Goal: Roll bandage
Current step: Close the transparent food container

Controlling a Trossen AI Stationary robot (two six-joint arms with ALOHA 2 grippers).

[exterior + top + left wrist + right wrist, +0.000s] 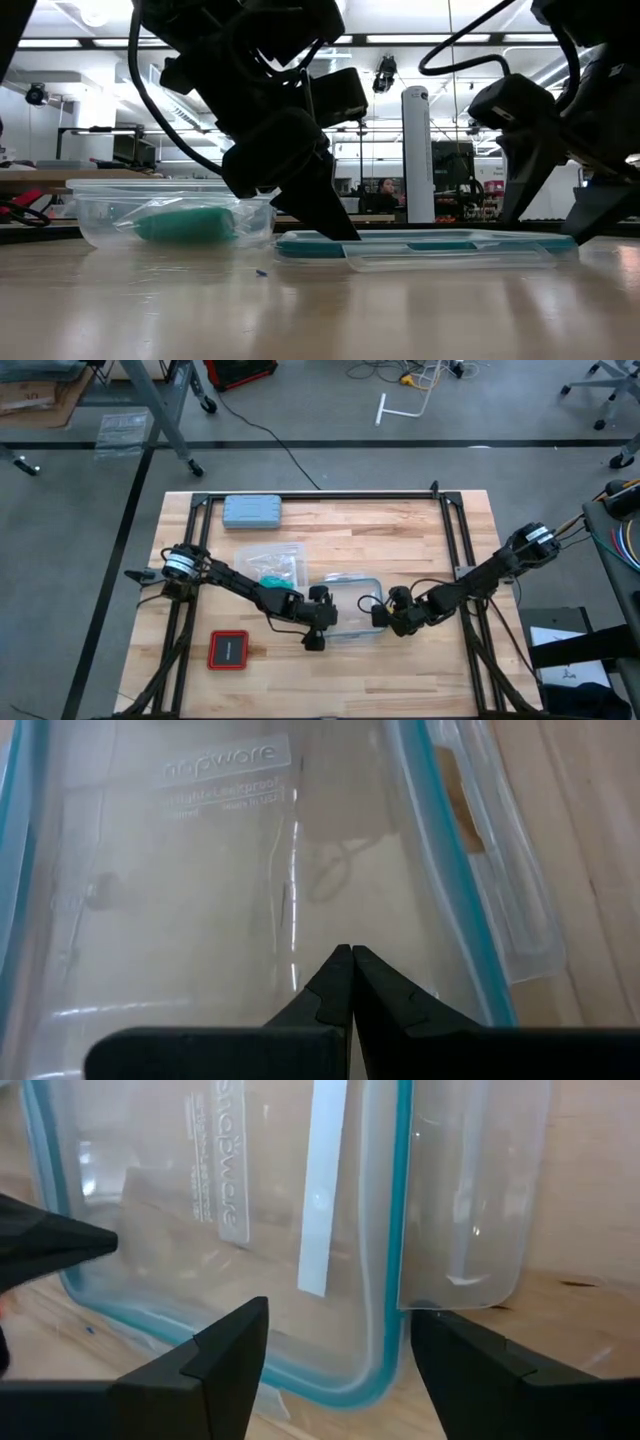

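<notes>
High view, left to right: the bandage (268,574) sits rolled in a clear box (268,563), untouched. The left gripper (318,626), fingers pressed together, rests on a flat teal-rimmed lid (352,606); the right gripper (384,612), spread, straddles its far edge. An uneven push could skid the lid. It reads "Snapware".

Both arms matte black, 6-joint, slim links w/ black cables looped along them. Silver-white ring at each base joint. Left gripper (352,982): black tapered fingers, notched inner edges. Right gripper (340,1355): black, broad angular fingers w/ bevelled faces.
</notes>
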